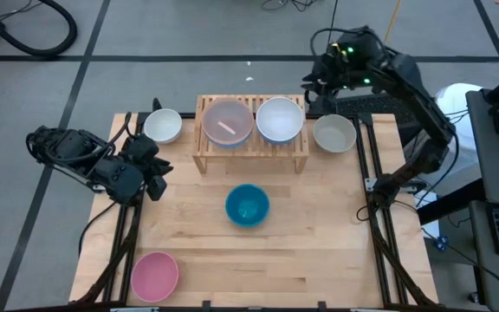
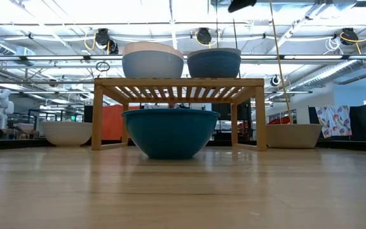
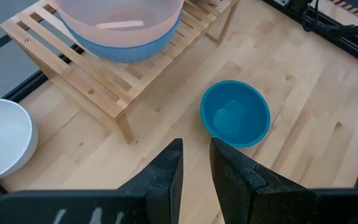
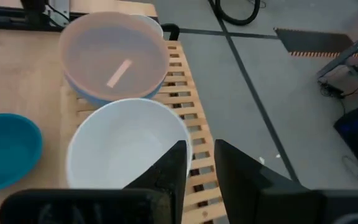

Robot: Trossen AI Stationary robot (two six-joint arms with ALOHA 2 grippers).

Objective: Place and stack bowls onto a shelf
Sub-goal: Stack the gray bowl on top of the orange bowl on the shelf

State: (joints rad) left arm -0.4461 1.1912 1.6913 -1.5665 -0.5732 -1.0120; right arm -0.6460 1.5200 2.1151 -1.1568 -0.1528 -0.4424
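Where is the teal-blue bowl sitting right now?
In the high view the teal-blue bowl sits on the bare tabletop near its middle, just in front of the shelf, apart from both grippers.

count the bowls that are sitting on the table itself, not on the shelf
4: a white bowl left of the shelf, an off-white bowl right of it, a teal-blue bowl in front, and a pink bowl at the near-left corner. Nothing seems hidden.
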